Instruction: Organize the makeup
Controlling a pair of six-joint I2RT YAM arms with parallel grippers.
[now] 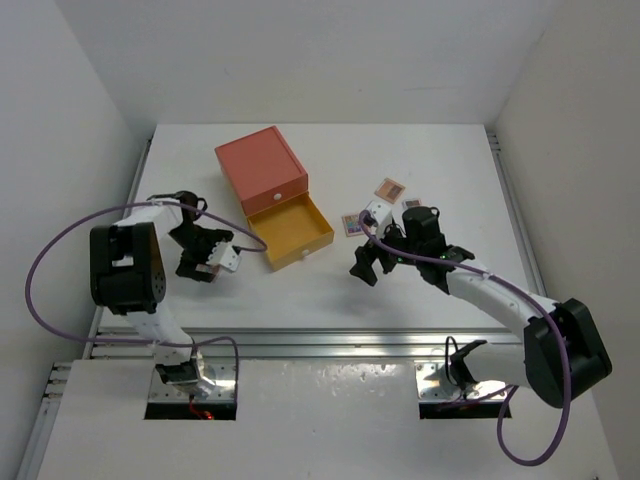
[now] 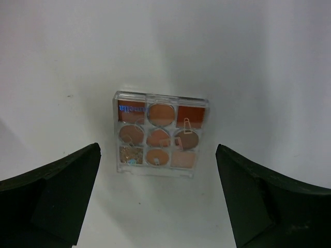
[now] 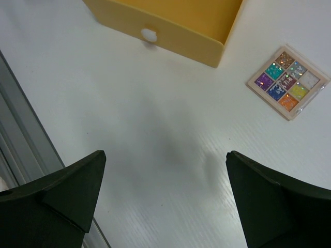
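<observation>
Left gripper (image 2: 158,148) and right gripper (image 3: 165,155) both gape empty, and we hang the left over the brown eyeshadow palette (image 2: 159,133) just left of the open yellow drawer (image 3: 176,36), needing to lower and pinch.

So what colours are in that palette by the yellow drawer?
The palette holds purple, teal, blue, yellow, orange squares; clearest from the right wrist.

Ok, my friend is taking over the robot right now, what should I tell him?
The left fingers are open and empty, either side of the brown palette, not touching it.
The right fingers are open and empty, above bare table, near the rainbow palette.
A pink palette lies further back.
The yellow drawer is open; no makeup shows inside.
Done: nothing put away.
Left: every palette, probably into the drawer.
</observation>
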